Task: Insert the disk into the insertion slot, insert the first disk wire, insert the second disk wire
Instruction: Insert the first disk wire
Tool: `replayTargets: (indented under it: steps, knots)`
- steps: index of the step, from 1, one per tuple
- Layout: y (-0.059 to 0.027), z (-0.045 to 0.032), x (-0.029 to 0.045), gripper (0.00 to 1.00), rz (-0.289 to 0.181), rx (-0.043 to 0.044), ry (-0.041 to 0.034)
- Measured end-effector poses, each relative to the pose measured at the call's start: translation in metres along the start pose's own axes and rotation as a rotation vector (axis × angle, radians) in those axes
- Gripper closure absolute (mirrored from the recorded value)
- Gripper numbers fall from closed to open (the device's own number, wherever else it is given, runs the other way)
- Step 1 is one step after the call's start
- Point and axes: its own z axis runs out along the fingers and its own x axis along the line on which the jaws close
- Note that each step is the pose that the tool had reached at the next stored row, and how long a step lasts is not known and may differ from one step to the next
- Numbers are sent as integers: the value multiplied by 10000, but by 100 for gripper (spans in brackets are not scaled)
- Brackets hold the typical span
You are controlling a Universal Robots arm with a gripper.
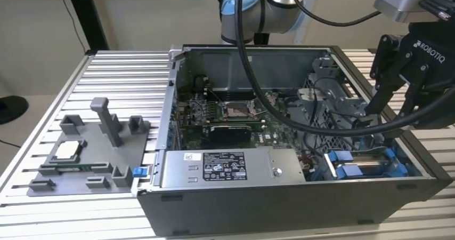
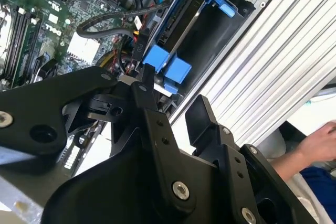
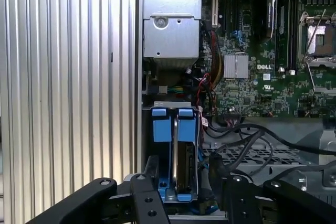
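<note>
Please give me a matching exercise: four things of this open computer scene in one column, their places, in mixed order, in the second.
1. flat silver disk in bright blue plastic carrier frame
2. grey metal power-supply box with label
3. square metal processor socket
4. grey plastic parts tray

a. on the green motherboard
b. on the ribbed metal table
c. in the dark grey insertion slot, under the black gripper
d. against the grey case wall, beside the slot

Pairs: 1-c, 2-d, 3-a, 4-b
</note>
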Motion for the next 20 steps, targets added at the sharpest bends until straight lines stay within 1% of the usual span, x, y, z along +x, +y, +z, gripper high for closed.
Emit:
replayTargets:
  steps: [3, 8, 12, 14, 15, 16, 18, 20]
  knots:
    - [0, 2, -18, 0, 0, 0, -3]
    - [1, -3, -71, 0, -1, 0, -2]
    - [3, -5, -145, 0, 0, 0, -2]
    - [4, -4, -186, 0, 0, 20, -3]
    - [4, -2, -207, 0, -4, 65, 0]
    - [4, 4, -226, 0, -17, 138, 9]
    - [3, 19, -249, 0, -75, 284, 41]
    - [4, 37, -272, 0, -150, 401, 80]
